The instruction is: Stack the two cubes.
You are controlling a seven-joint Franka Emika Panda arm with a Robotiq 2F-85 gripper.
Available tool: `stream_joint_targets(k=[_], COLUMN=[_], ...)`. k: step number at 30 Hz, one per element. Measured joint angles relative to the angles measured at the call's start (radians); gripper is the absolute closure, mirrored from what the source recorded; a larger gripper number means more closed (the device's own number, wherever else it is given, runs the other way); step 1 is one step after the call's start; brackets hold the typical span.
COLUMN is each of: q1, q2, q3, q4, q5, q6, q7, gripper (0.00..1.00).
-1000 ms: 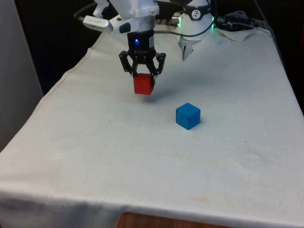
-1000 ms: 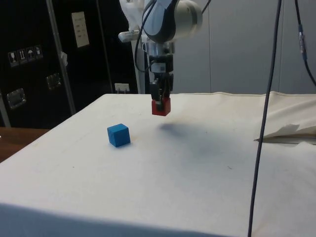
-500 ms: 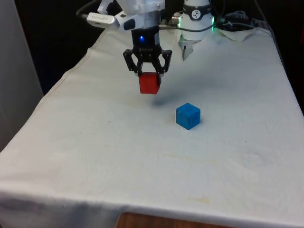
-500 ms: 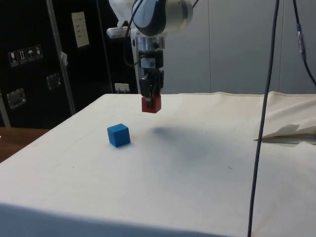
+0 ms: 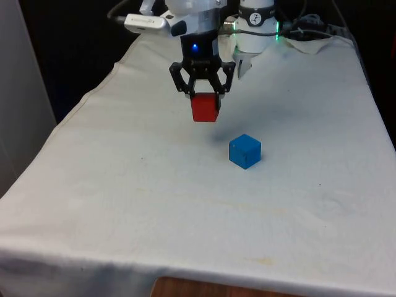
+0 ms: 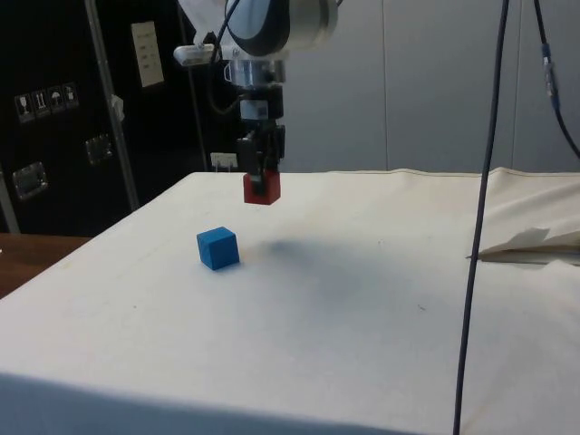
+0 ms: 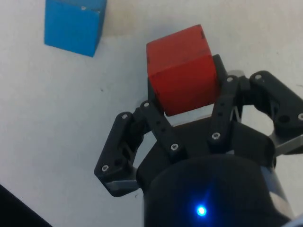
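Observation:
My gripper [image 5: 204, 99] is shut on a red cube [image 5: 205, 109] and holds it in the air above the cloth. The side view puts the red cube [image 6: 261, 187] higher than the blue cube [image 6: 217, 248] and a little farther back. The blue cube [image 5: 244, 151] rests on the table, towards the front view's right of the held cube and nearer the camera. In the wrist view the red cube [image 7: 182, 70] sits between the black fingers [image 7: 225, 101], and the blue cube [image 7: 74, 23] lies apart from it on the white cloth.
A white cloth [image 5: 185, 204] covers the table. A dark cable [image 6: 485, 163] hangs down in the side view, near a crumpled fold of cloth [image 6: 530, 240]. Wide open cloth surrounds the blue cube.
The gripper has carried the red cube towards the front view's right and slightly upward, closer to the blue cube. The blue cube has not moved.

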Motion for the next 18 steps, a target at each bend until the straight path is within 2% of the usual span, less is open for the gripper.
stream_joint_targets(k=[18], q1=[0.008], q2=[0.029], q3=[0.068], q4=[0.083], q5=[-0.082], q6=[-0.038], q7=[0.131], gripper=[0.99])
